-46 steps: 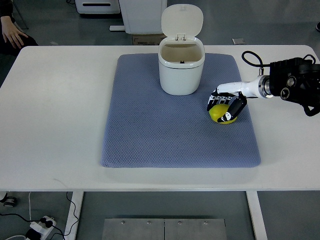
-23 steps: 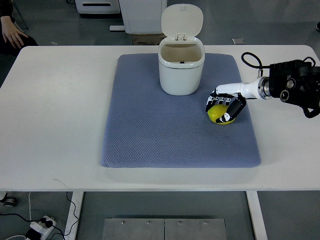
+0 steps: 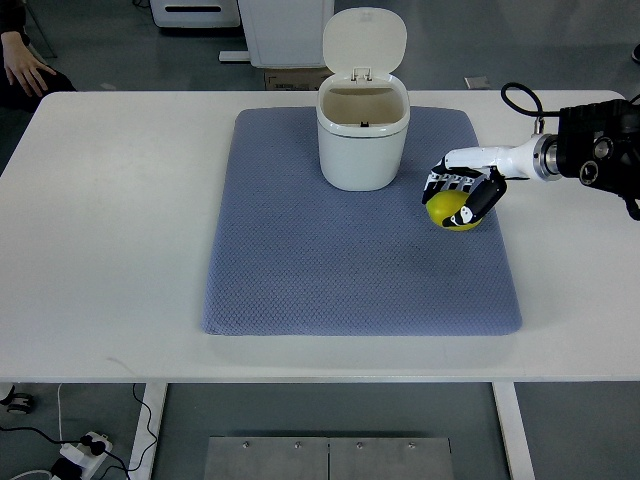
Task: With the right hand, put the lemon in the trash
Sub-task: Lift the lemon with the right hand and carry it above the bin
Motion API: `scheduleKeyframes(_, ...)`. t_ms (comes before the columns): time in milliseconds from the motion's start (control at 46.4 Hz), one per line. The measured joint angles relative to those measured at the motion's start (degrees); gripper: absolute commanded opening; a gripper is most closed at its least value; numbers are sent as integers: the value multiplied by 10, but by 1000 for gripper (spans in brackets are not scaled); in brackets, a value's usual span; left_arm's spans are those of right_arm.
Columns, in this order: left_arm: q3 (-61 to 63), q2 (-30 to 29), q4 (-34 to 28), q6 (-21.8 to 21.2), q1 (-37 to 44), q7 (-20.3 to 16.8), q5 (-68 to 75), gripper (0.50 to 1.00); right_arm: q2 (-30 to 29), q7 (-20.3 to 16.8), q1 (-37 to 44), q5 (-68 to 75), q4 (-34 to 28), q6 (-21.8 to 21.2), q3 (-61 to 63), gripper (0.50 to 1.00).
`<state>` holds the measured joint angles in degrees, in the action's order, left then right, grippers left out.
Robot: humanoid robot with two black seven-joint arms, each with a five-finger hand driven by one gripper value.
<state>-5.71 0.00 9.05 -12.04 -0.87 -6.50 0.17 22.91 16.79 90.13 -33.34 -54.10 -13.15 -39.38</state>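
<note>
A yellow lemon (image 3: 450, 209) is held over the right part of the blue mat (image 3: 330, 260), with my right hand (image 3: 462, 190) shut on it from above. Its black and white fingers wrap the fruit's top and side. The arm comes in from the right edge. A white trash bin (image 3: 362, 142) stands at the mat's far middle, its lid (image 3: 364, 40) flipped up and its inside showing. The lemon is right of the bin and lower than its rim. The left arm does not show.
The mat lies on a white table (image 3: 110, 220). A person's hand (image 3: 25, 70) rests beyond the table's far left corner. White cabinets stand behind the bin, past the far edge.
My right hand has lifted the lemon off the mat and carried it a little up and to the right. The bin has not moved.
</note>
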Motion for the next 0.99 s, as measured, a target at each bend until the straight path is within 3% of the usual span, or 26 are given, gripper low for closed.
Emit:
scheduleKeyframes(474,0,0,0,0,0,0,0,1000,37,1,51,29,17,-30,8,500)
scheduleKeyframes(991,0,0,0,0,0,0,0,1000,38,-7,128,75,27,-62,8,500)
